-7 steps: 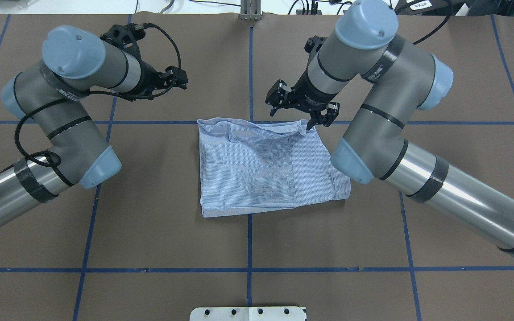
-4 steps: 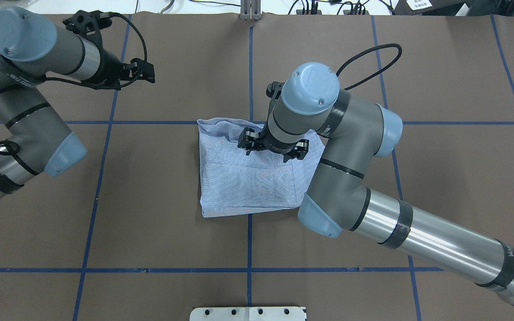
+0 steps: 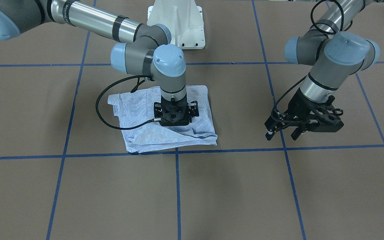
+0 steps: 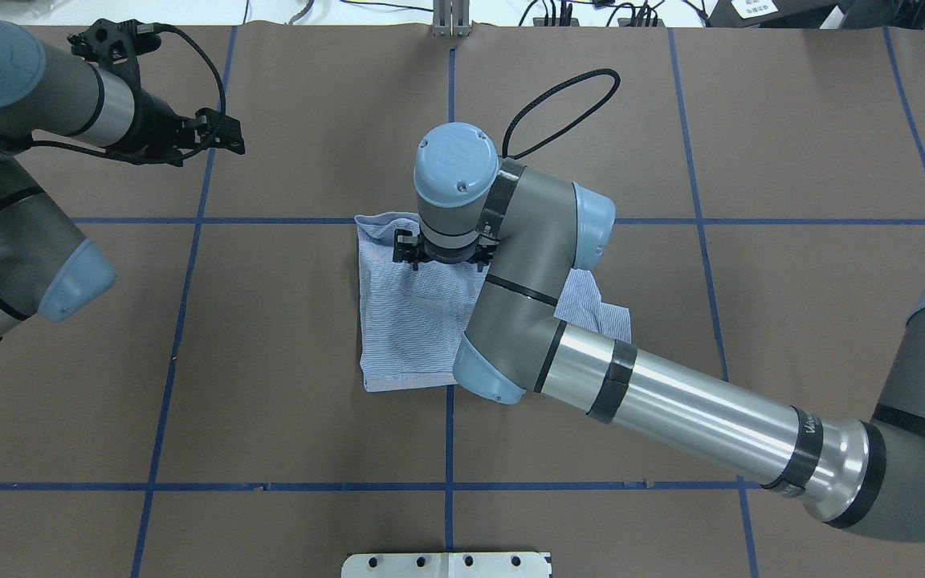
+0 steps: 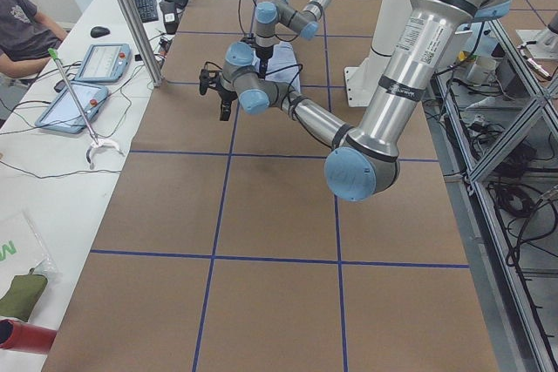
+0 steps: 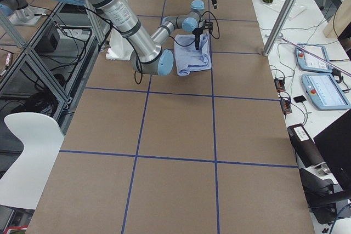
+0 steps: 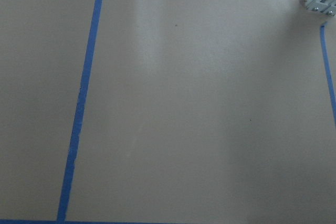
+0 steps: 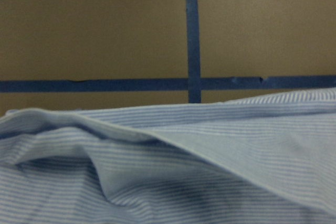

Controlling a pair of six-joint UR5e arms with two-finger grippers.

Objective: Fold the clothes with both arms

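The light blue striped shirt lies folded in a rough square at the table's middle; it also shows in the front view. My right gripper points straight down on the shirt's far middle, its fingertips hidden under the wrist. In the right wrist view a fold of cloth rises toward the camera, but the gripper is open, not holding the shirt. My left gripper is open and empty, hovering over bare table far to the shirt's left.
Blue tape lines cross the brown table cover. The white pedestal base stands at the robot's side. A metal post sits at the far edge. Tablets lie on a side bench.
My right gripper has moved left from the shirt's far right corner to over its middle, coming down lower. My left arm has swung further left, away from the shirt.
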